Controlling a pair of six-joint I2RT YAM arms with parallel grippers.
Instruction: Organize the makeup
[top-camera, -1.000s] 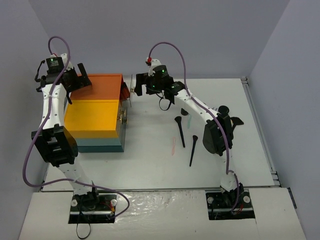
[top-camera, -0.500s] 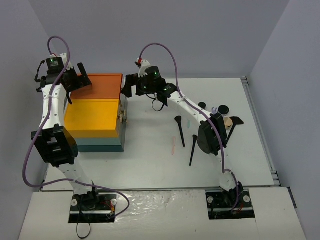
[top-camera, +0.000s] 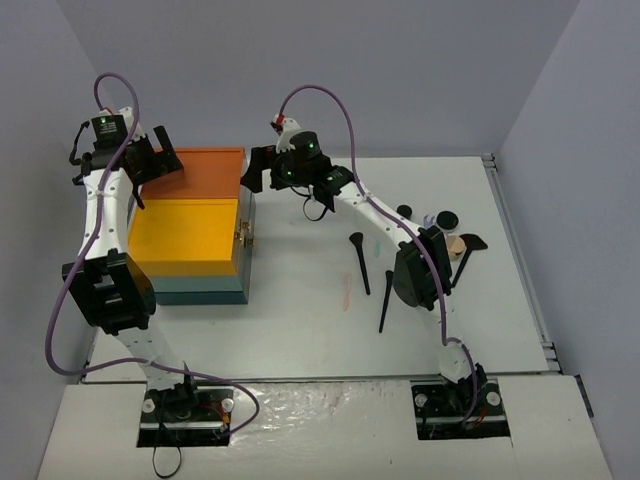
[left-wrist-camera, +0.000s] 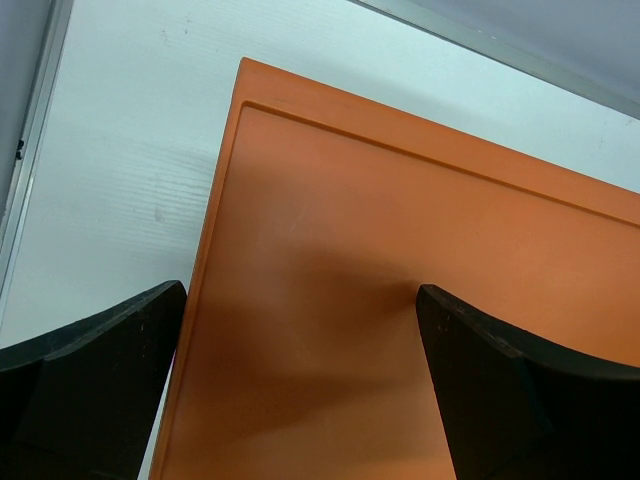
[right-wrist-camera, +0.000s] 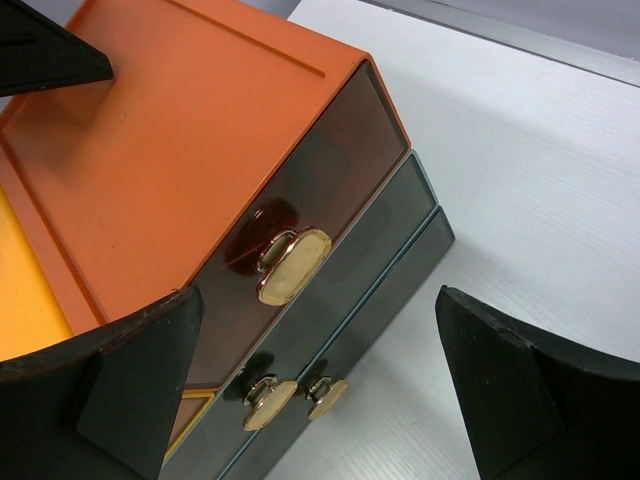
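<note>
- The makeup lies on the table, right of the box: black brushes, a pink stick, round jars and a puff.
- The brushes look light and stiff, with soft heads. I would pinch one at the middle of the handle. The jars seem smooth and may slip.
- Brushes and stick lie lengthwise from far to near, with the brush heads at the far end.
- The right gripper faces the drawer handles, its fingers spread wide and empty.
- The left gripper hangs over the orange lid, its fingers apart and holding nothing.
</note>
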